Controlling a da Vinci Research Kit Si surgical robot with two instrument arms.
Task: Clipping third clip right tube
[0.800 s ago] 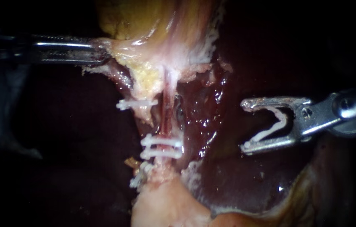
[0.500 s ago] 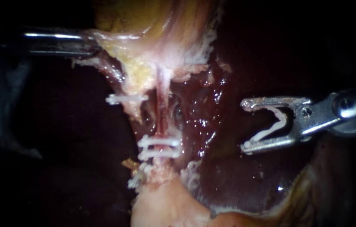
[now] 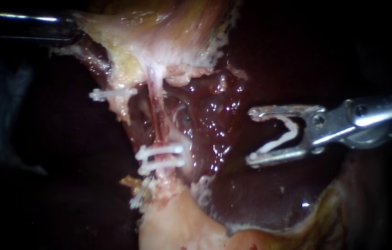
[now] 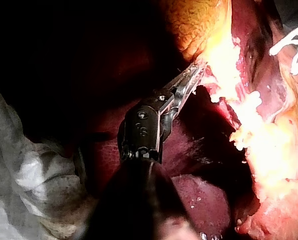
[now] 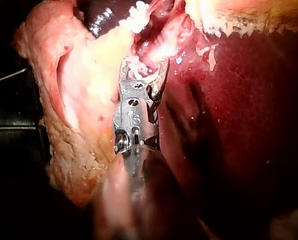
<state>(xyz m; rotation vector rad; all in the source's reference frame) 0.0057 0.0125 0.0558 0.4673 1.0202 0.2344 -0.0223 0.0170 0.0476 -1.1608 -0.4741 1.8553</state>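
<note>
The right instrument [image 3: 250, 137] has its jaws spread wide, cradling an open white clip [image 3: 279, 140] from both sides. The clip's mouth faces the right tube [image 3: 157, 118] but is well apart from it, over the liver [image 3: 251, 199]. That thin red tube stands bare above two set clips [image 3: 161, 155], which seems to leave room for the third. The left instrument [image 3: 68, 31] has its jaws clamped on the gallbladder [image 3: 168, 32], drawing it away, I judge, to hold the tube taut.
</note>
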